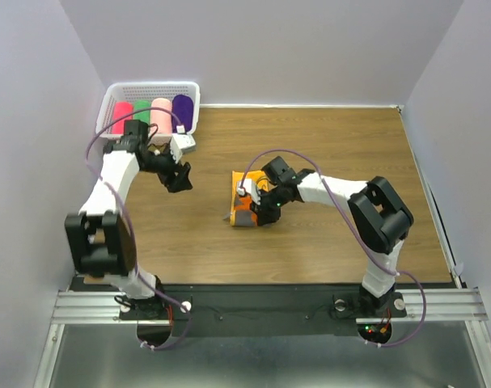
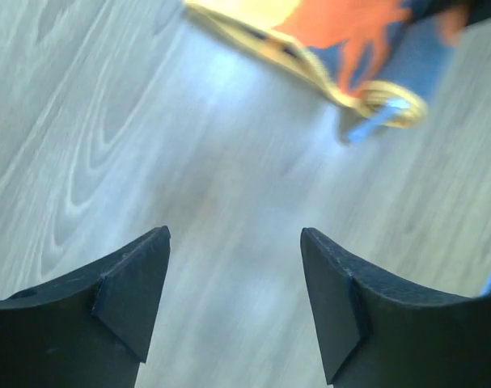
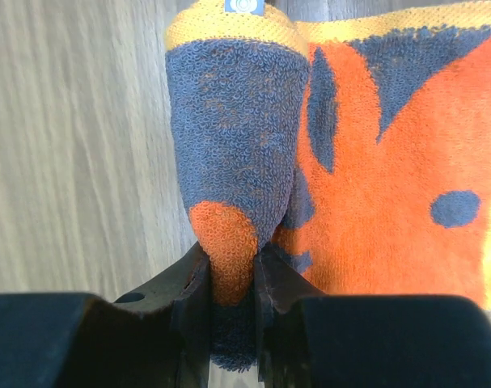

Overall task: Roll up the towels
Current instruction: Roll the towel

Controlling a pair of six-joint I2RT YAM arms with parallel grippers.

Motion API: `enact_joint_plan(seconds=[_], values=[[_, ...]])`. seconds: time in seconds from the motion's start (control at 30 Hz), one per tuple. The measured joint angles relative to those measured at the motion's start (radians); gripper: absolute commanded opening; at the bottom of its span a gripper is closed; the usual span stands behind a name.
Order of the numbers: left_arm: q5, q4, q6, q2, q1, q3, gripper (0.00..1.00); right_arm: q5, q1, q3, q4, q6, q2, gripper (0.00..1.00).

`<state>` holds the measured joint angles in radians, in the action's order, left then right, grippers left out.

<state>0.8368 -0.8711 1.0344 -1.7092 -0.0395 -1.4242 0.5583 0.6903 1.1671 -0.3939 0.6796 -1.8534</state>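
Nearest the lens in the right wrist view, the right gripper point(image 3: 233, 279) is pinching a raised fold of the orange towel point(image 3: 391, 162), its fingers pressed close on the terry at the towel's near left edge. The cloth is orange with dark blue-grey patches and a yellow border. From above, this towel lies near the middle of the table point(image 1: 334, 153), partly folded over on itself. The left gripper point(image 2: 233, 242) hangs at about 9 o'clock from it, jaws spread with nothing between them and only bare wood beneath. The towel's corner loop point(image 2: 387, 109) shows at 1 o'clock in the left wrist view.

Four finished rolls point(image 1: 152, 113) (red-pink, green, pale pink, purple) sit side by side in the white basket point(image 1: 152, 85) at the table's 10 o'clock corner.

The risk lies in that narrow pinch. It holds one side of the edge only, so turning the fold over could start a skewed, cone-shaped roll. With the left gripper well apart and nothing pinning the far end, the whole towel could also drag across the smooth wood instead of winding up, or the fold could slip out.
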Motion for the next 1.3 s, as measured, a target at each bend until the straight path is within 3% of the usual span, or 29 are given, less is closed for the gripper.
enact_joint_plan(seconds=[0.2,0.23,0.33,0.43,0.83,1.1,1.17,1.3], values=[[-0.113,0.334,-0.029,0.491,0.153,0.444,0.84,0.173,-0.06,0.177,-0.17,-0.046,-0.143,0.09],[-0.15,0.402,-0.023,0.543,0.188,0.52,0.89,0.2,-0.068,0.216,-0.203,-0.058,-0.173,0.09],[-0.246,0.527,0.0,0.699,0.303,0.732,0.9,0.264,-0.087,0.312,-0.3,-0.073,-0.252,0.11],[-0.339,0.596,0.016,0.756,0.428,0.841,0.9,0.319,-0.096,0.402,-0.4,-0.088,-0.322,0.13],[-0.505,0.823,0.033,0.516,0.751,0.846,0.92,0.519,-0.116,0.596,-0.716,-0.117,-0.54,0.17],[-0.508,0.824,0.044,0.409,0.808,0.775,0.93,0.601,-0.149,0.63,-0.847,-0.093,-0.605,0.18],[-0.517,0.838,0.043,0.374,0.827,0.762,0.98,0.605,-0.153,0.633,-0.864,-0.091,-0.607,0.19],[-0.59,0.889,0.034,0.262,0.845,0.741,0.98,0.605,-0.154,0.639,-0.886,-0.081,-0.613,0.19]])
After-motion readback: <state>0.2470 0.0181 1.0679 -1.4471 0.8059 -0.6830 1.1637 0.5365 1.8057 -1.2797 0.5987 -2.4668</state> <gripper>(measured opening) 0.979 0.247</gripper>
